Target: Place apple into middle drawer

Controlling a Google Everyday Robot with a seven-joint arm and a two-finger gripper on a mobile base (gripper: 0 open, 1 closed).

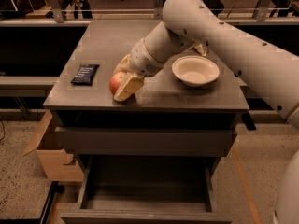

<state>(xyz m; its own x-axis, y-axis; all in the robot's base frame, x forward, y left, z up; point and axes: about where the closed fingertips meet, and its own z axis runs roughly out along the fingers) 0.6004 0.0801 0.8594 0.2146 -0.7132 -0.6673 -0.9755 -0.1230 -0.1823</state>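
Note:
The red-orange apple (116,82) sits on the dark cabinet top (187,97) near its front left. My gripper (125,76) is at the apple, open, with one pale finger (127,87) at the apple's near right side and the other just behind it. The apple rests on the top. The middle drawer (145,183) is pulled out below the cabinet front, dark and empty inside.
A white bowl (195,70) stands right of the gripper. A black packet (85,73) lies left of the apple. The upper drawer front (145,141) is closed. A cardboard box (51,155) sits on the floor at the left.

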